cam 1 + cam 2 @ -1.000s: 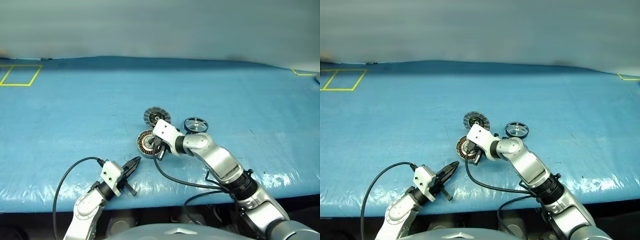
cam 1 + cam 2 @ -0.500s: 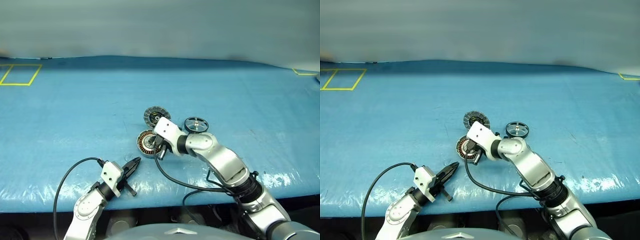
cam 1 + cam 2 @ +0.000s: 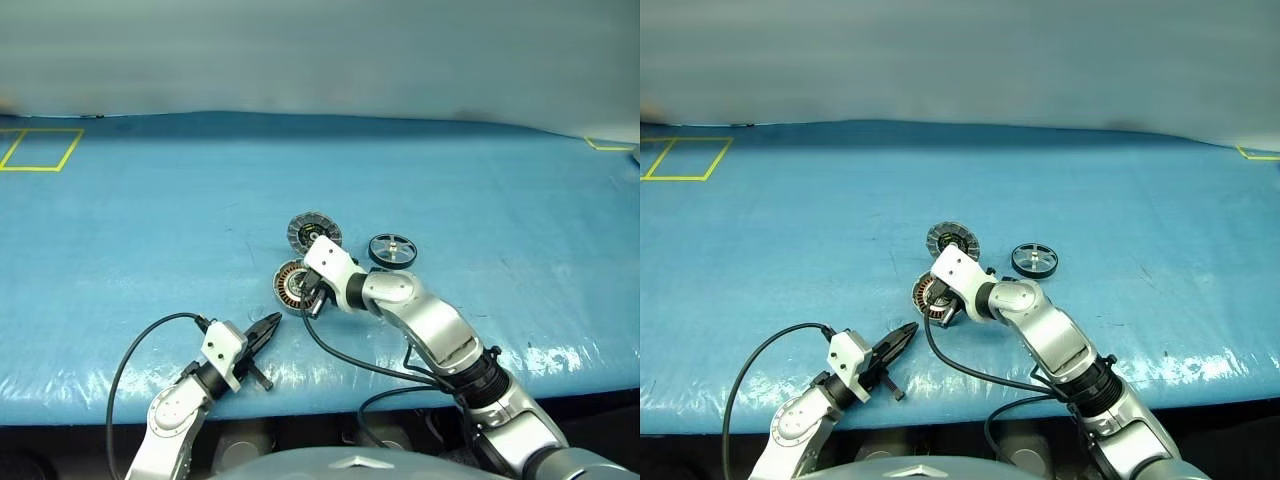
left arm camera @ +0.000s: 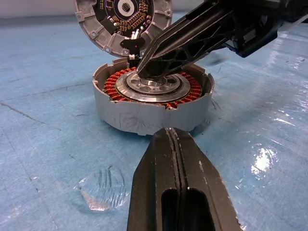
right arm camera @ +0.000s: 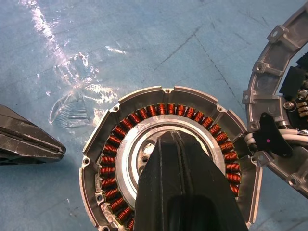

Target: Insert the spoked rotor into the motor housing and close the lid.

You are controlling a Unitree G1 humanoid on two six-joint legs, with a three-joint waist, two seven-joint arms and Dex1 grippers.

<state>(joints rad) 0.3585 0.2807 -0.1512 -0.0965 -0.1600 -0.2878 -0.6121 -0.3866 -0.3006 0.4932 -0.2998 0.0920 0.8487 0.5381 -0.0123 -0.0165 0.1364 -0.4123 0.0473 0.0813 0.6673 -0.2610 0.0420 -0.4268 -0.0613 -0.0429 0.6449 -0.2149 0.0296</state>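
Blue sheeting covers the table (image 3: 150, 220), where the motor housing (image 3: 291, 285) lies open with its copper windings bare. Behind it, touching, lies the lid (image 3: 313, 231); the spoked rotor (image 3: 391, 250) sits near its right, not yet inserted. Over the housing's hub hovers the right gripper (image 4: 144, 72), fingers pressed together, empty. Nearer the table's front edge, the left gripper (image 3: 268, 326) points at the housing, fingers likewise pressed together. Both steps remain.

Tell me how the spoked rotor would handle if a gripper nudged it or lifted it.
Lying flat on the blue table cover, the spoked rotor probably slides rather than rolls. Its rigid-looking dark rim and thin spokes suggest it is stiff and fairly light. Set on edge, it would likely roll.
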